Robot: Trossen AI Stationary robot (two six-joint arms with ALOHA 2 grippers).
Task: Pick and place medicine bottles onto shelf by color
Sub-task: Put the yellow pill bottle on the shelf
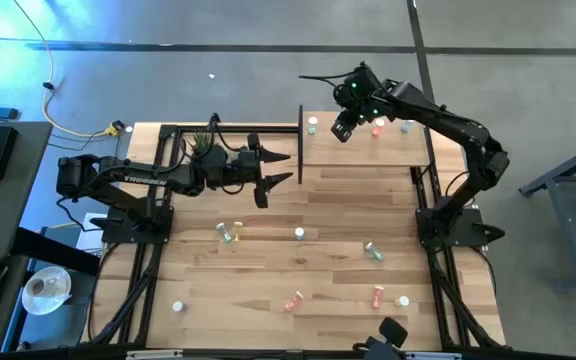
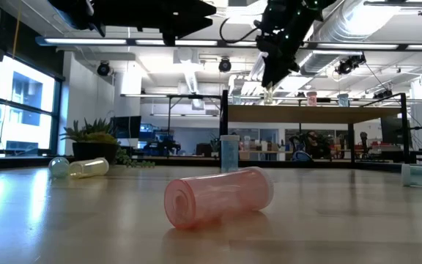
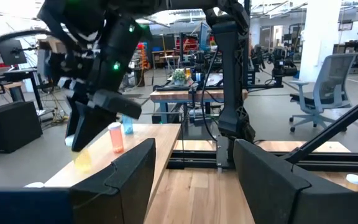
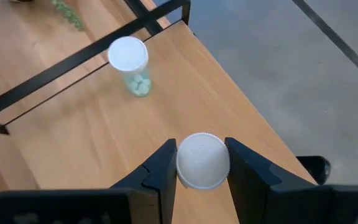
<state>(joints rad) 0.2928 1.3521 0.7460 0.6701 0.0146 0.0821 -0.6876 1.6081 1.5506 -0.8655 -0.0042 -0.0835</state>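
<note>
A white-capped bottle (image 4: 203, 160) is clamped between the fingers of the right tool (image 4: 202, 163), above the shelf (image 4: 166, 112) at upper centre of the high view. A teal bottle (image 4: 130, 67) stands upright nearby. The left tool (image 1: 278, 168) is held half open, empty, left of the shelf; other bottles are scattered across the counter (image 1: 328, 270).

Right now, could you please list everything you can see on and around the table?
Table: one, light wood planks.
Shelf: one, light wood, black frame, far side.
Shelf bottles: three, teal-green and orange-red, upright.
Table bottles: eight, mixed colours, scattered, several lying.
Potted plant: one, green, by the left arm.
Left gripper: fingers open, empty, beside the shelf's end.
Right gripper: fingers shut on a white-capped bottle above the shelf.
</note>
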